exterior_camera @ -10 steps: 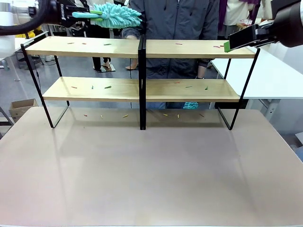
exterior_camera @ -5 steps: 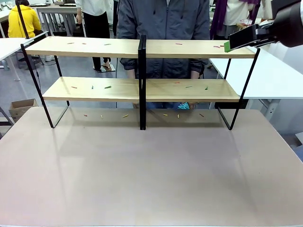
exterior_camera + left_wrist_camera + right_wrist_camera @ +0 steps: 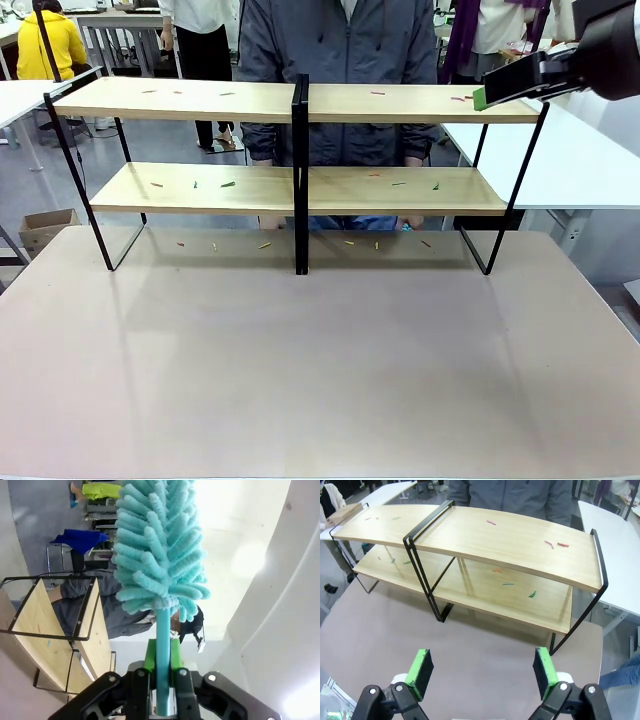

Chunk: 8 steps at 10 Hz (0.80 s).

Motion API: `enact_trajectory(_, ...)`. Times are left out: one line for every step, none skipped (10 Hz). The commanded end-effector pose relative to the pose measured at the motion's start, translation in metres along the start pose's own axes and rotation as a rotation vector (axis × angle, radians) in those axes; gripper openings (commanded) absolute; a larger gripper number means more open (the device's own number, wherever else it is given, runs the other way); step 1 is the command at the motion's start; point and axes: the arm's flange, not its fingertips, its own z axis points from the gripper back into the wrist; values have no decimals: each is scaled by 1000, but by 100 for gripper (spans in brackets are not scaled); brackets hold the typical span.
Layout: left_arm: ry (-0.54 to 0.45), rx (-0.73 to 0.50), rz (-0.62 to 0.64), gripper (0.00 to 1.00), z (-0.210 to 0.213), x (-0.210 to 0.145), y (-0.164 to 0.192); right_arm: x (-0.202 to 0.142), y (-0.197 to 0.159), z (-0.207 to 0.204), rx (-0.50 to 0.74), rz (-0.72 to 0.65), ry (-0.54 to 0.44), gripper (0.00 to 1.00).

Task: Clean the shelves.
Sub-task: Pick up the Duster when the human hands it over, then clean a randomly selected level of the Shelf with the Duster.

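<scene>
The shelves [image 3: 300, 100] stand across the far half of the brown tabletop: two long wooden boards in a thin black frame with a central post. Small red, green and yellow scraps [image 3: 228, 184] lie on both boards and on the table beneath them. In the left wrist view my left gripper [image 3: 162, 667] is shut on the handle of a fluffy teal duster [image 3: 160, 545], raised well above the shelves [image 3: 45, 625]. My right gripper [image 3: 482, 667] is open and holds nothing, with its green pads [image 3: 420, 666] wide apart above the shelves [image 3: 495, 540]. It hovers by the top board's right end [image 3: 482, 95].
A person [image 3: 345, 40] in a dark jacket stands right behind the shelves. White tables flank the scene at right [image 3: 570, 160] and left [image 3: 15, 95]. A cardboard box [image 3: 45, 228] sits on the floor at left. The near tabletop [image 3: 320, 370] is bare.
My left gripper with the duster has moved sideways from the shelves' top left corner out of the front view. The right gripper has held still.
</scene>
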Motion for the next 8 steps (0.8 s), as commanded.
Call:
enact_trajectory(52, 7, -47, 0, -5, -5, -14, 0, 0, 0, 2, -2, -2, 100)
enact_trajectory(52, 7, -47, 0, -5, -5, -14, 0, 0, 0, 2, -2, -2, 100)
enact_trajectory(52, 7, -47, 0, -5, -5, -14, 0, 0, 0, 2, -2, -2, 100)
enact_trajectory(52, 7, -47, 0, -5, -5, -14, 0, 0, 0, 2, -2, -2, 100)
enact_trajectory(52, 7, -47, 0, -5, -5, -14, 0, 0, 0, 2, -2, -2, 100)
enact_trajectory(52, 7, -47, 0, -5, -5, -14, 0, 0, 0, 2, -2, -2, 100)
enact_trajectory(52, 7, -47, 0, -5, -5, -14, 0, 0, 0, 2, -2, -2, 100)
enact_trajectory(45, 10, -41, 13, -8, -6, -12, 0, 0, 0, 2, -2, -2, 100)
